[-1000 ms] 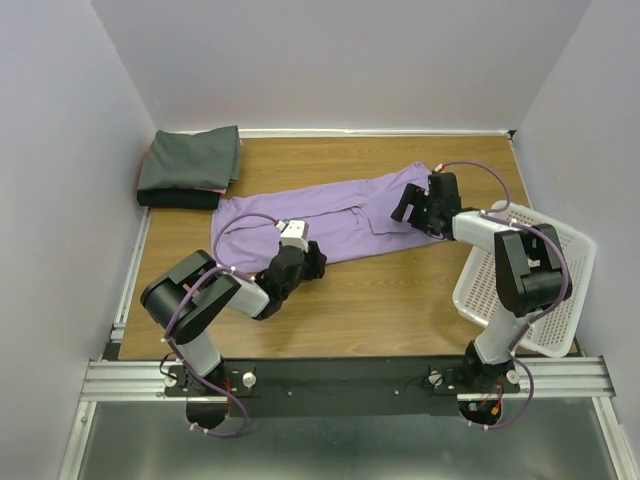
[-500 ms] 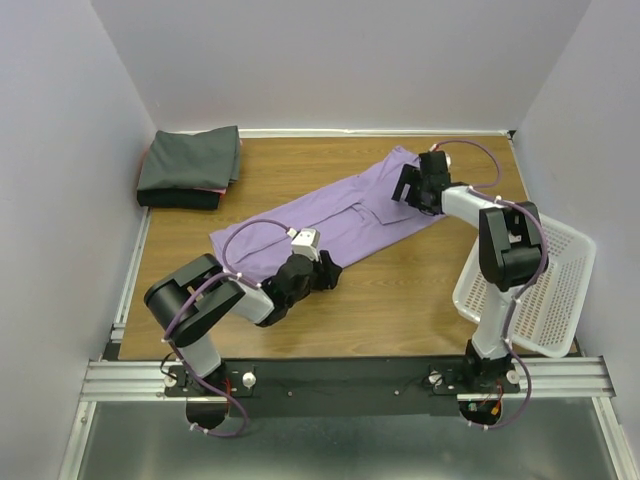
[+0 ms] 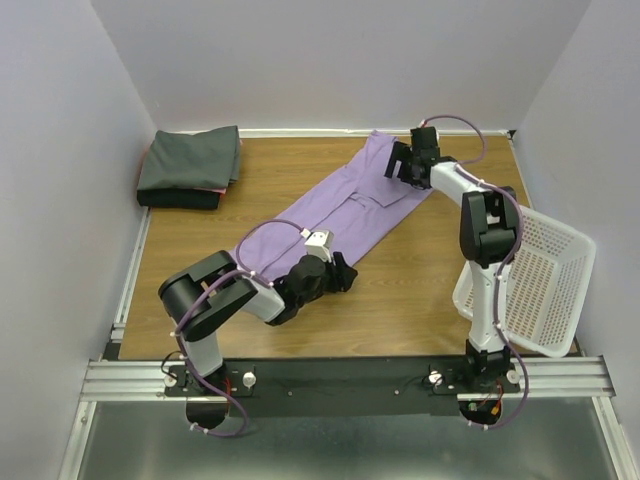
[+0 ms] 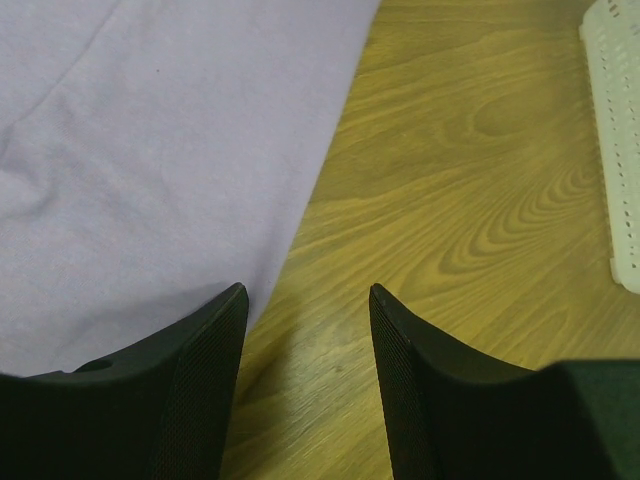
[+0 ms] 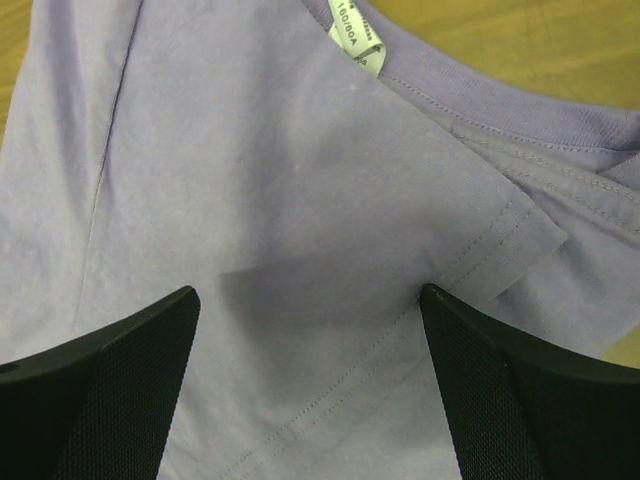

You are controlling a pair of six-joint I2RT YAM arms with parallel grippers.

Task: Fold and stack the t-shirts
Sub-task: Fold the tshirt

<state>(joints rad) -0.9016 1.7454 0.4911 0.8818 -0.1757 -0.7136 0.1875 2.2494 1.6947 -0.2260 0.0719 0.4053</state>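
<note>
The lavender shirt (image 3: 345,205) is laid slantwise on the counter (image 3: 420,300), running from about 7 o'clock to 1 o'clock in the overhead view, and a folded dark grey shirt (image 3: 190,160) is kept in the 10 o'clock corner. The right hand (image 5: 307,292) is spread wide and empty just above the collar end, with the label (image 5: 358,40) seen toward 12 o'clock. The left hand (image 4: 307,300) is held half open at the hem end with nothing gripped; bare wood is seen between its fingers, and the cloth edge lies by the 9 o'clock finger. Turning the shirt round before the fold is judged to be the step in hand. The left hand should be shifted toward 9 o'clock until the hem is straddled, one layer should be pinched at each end, and the cloth should be drawn gently taut.
</note>
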